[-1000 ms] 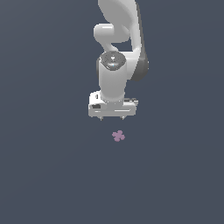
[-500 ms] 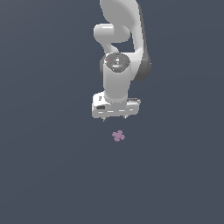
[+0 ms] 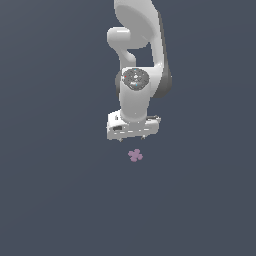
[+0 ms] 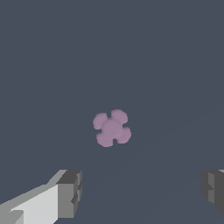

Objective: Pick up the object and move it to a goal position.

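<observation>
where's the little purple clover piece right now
In the exterior view the clover piece lies on the dark floor just below the open hand, apart from it. In the wrist view it sits ahead of the two spread fingers.

I'm seeing flat, even, dim lighting rendering softly; the arm (image 3: 135,95) is showing gentle shading, and no cast shadows are falling anywhere.

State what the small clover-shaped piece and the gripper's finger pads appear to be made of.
The object: looks like soft matte plastic or rubber, pale purple-pink, with rounded lobes and no sharp glints; being a simulator render, its material stays open. The finger pads: dull dark grey, blocky, rubber-like, set on a smooth white body that reads as painted metal or plastic. The gripper is open.
</observation>
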